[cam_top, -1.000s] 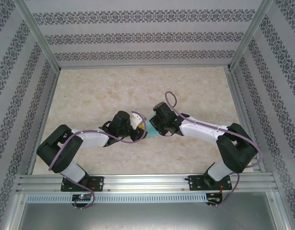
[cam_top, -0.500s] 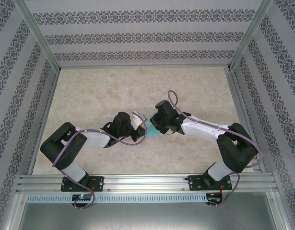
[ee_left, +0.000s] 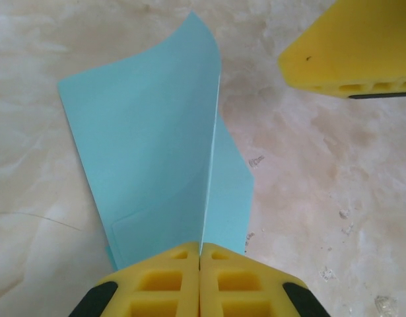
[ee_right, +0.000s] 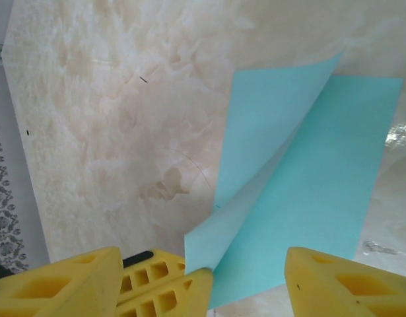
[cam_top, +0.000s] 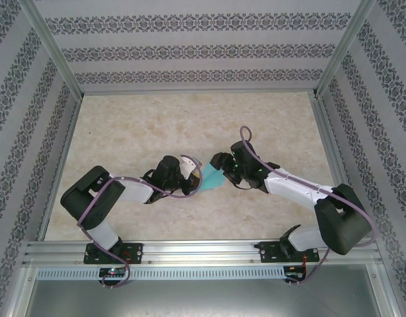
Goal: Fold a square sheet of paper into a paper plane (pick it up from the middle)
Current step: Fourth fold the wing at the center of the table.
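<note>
Turquoise-blue square sheet of thin paper [ee_left: 156, 152] sits about mid-table on the beige marbled tabletop [cam_top: 123, 132], a bit toward the near side, right between the two grippers. It isn't lying flat. From the left wrist view we see it doubled over, one layer standing up and bowing over the other. Part of it rests on the table in the right wrist view, while the upper flap curls loosely and doesn't lie pressed down.

The left gripper [ee_left: 200, 264] has its yellow fingers pressed tight together, pinching the paper at its near end where the two layers meet. The right gripper [cam_top: 224, 170] is just beside the sheet on the right, and its fingers [ee_right: 341, 284] are partly open with the paper and the left gripper's fingertips between them. They straddle the pinched corner, and we can't tell whether they touch the paper.

We'd call this early days. At best the first centre fold is being formed, and we can't tell if that crease is properly sharp yet or just a soft bend. We see no pointed nose, no angled corner folds and no wings. So pretty much all of the real folding is left, starting with flattening that flap into a clean crease.
</note>
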`<action>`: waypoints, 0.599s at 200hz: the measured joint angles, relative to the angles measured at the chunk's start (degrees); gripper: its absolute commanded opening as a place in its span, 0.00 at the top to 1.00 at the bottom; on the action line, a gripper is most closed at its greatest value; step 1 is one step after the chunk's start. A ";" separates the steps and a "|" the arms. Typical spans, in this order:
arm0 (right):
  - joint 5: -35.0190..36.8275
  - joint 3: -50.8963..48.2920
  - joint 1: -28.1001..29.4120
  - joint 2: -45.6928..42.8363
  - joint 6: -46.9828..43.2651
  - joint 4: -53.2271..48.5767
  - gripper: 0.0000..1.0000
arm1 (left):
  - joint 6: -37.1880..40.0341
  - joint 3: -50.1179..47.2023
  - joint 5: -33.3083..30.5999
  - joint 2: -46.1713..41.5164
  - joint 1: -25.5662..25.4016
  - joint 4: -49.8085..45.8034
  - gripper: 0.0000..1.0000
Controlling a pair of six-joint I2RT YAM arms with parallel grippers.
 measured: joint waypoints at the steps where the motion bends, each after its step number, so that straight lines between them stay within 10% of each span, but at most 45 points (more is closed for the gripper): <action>1: -0.02 -0.09 0.00 0.00 -0.04 0.09 0.38 | -0.15 -0.04 0.02 0.02 0.00 0.11 0.93; 120: -6.45 -3.65 0.09 8.66 -8.46 10.32 0.53 | -22.75 -1.81 0.42 1.09 0.02 4.35 0.95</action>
